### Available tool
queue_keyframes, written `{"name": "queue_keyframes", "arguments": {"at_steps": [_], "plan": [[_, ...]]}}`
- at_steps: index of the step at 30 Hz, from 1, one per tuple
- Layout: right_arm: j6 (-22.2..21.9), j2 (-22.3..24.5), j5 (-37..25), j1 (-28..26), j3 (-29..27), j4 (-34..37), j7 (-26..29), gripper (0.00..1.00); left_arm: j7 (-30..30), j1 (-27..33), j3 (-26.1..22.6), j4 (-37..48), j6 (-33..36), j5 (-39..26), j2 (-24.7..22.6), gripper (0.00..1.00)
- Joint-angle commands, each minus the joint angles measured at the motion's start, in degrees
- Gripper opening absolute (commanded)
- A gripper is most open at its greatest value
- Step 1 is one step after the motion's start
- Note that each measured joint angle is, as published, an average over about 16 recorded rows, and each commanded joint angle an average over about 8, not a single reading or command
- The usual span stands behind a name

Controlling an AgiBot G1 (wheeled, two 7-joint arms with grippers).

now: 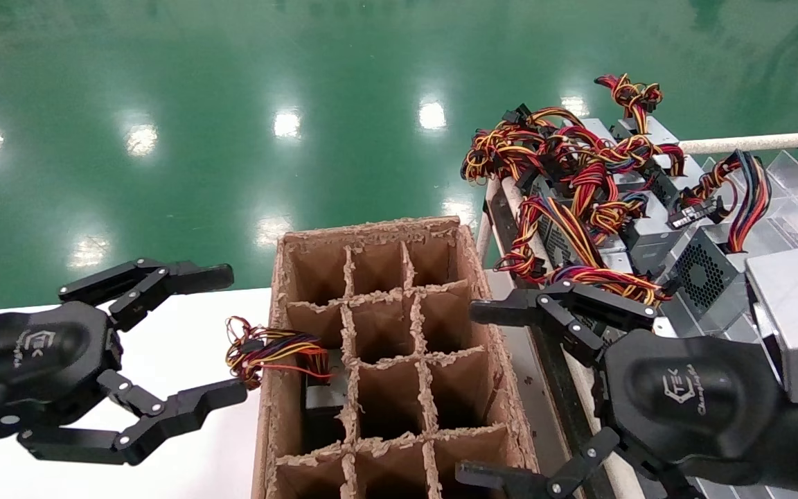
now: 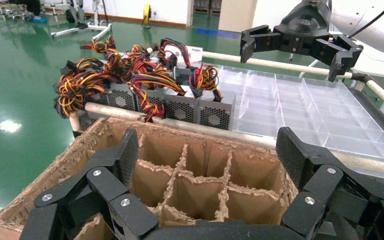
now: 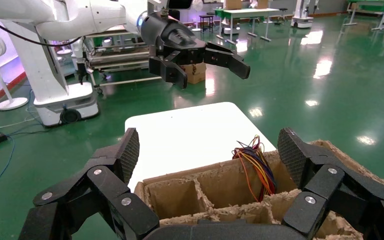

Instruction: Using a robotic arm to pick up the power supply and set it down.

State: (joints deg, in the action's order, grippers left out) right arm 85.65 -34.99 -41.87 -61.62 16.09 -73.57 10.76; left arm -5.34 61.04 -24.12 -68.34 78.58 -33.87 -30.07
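One silver-grey power supply (image 1: 321, 396) stands down in a left-hand cell of the divided cardboard box (image 1: 371, 229). Its red, yellow and orange wires (image 1: 267, 350) spill over the box's left wall and also show in the right wrist view, wires (image 3: 255, 165). My left gripper (image 1: 233, 333) hangs open just left of those wires, holding nothing. My right gripper (image 1: 472, 394) is open and empty over the box's right edge. Beside it, a grey box with a honeycomb fan grille (image 1: 707, 270) lies on the rack.
Several more silver boxes under tangled wire bundles (image 1: 579, 180) crowd the rack at the right; their grilles (image 2: 215, 112) face the box. A clear plastic divided tray (image 2: 305, 110) lies beyond them. The white table (image 1: 184, 346) carries the box, with green floor behind.
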Motion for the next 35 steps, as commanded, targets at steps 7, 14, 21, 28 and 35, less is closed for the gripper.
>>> {"name": "queue_keyframes", "arguments": {"at_steps": [7,14,21,28,35], "plan": [[0.0,0.0,0.0,0.0,0.0,0.0,0.0,1.00,0.0,0.0,0.0,0.0,0.0,0.0,0.0,1.00],[0.0,0.0,0.0,0.0,0.0,0.0,0.0,1.00,0.0,0.0,0.0,0.0,0.0,0.0,0.0,1.00],[0.0,0.0,0.0,0.0,0.0,0.0,0.0,1.00,0.0,0.0,0.0,0.0,0.0,0.0,0.0,1.00],[0.0,0.0,0.0,0.0,0.0,0.0,0.0,1.00,0.0,0.0,0.0,0.0,0.0,0.0,0.0,1.00],[0.0,0.0,0.0,0.0,0.0,0.0,0.0,1.00,0.0,0.0,0.0,0.0,0.0,0.0,0.0,1.00]]}}
